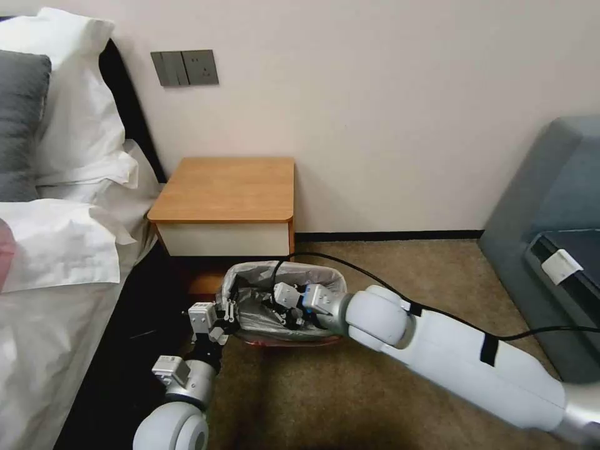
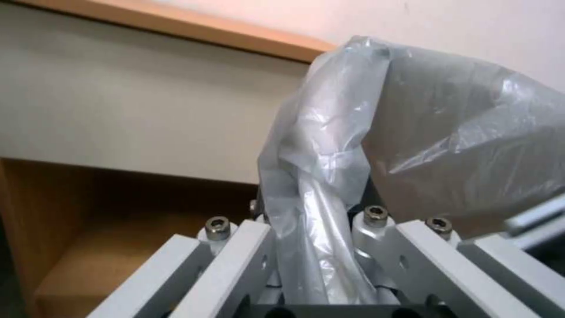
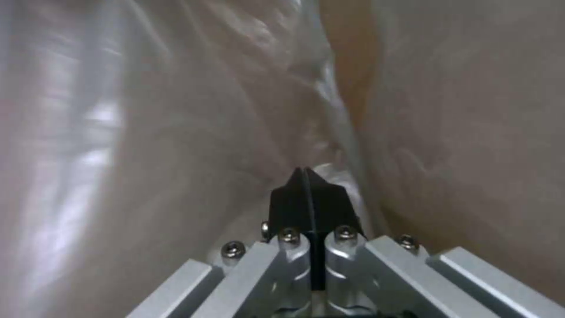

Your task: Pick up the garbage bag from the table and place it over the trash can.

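Your left tool (image 1: 226, 310) gripped the thin grey plastic garbage bag (image 1: 262, 312); right tool (image 3: 308, 185), pinched together, was inside it. Lining the red plastic trash can (image 1: 289, 340) was underway; the rim needs seating.

No writing, number, brand or sign can be read anywhere. The white tag (image 1: 560, 263) on the dark case by the grey sofa shows no legible print, and the grey wall plate (image 1: 184, 67) above the table carries no markings that can be made out.
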